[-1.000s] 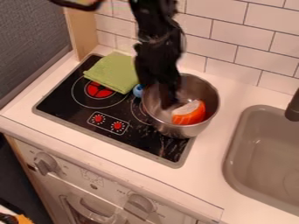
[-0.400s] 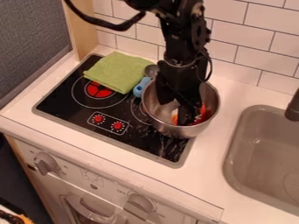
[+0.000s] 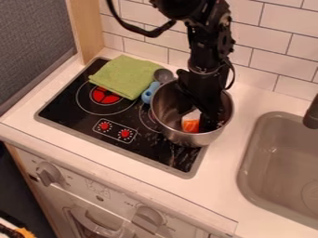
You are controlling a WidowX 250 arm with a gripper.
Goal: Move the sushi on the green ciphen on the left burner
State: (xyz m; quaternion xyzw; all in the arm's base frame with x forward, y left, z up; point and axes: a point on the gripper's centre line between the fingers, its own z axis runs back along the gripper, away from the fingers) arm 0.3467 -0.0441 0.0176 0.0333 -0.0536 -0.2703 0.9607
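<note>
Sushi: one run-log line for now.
end effector down in steel pot | sushi also inside, partly hidden | green cloth overlapping left burner | transfer not done

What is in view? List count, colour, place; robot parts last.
Counter: one, white, around stove
Stove: one, black, on counter
Pot: one, silver, stove's right
Sushi: one, orange and white, in pot
Cloth: one, green, stove's back left
Spoon: one, grey and blue, beside cloth
Left burner: one, red, by cloth
Oven: one, whitish, below counter
Knobs: four, red on stove, grey on oven
Sink: one, grey, right
Faucet: one, black, right edge
Tiles: several, white, behind counter
Wooden panel: one, tan, beside tiles
Wall: one, grey, far left
Unclear object: one, orange, lower left
Arm: one, black, top
Gripper: one, black, in pot
</note>
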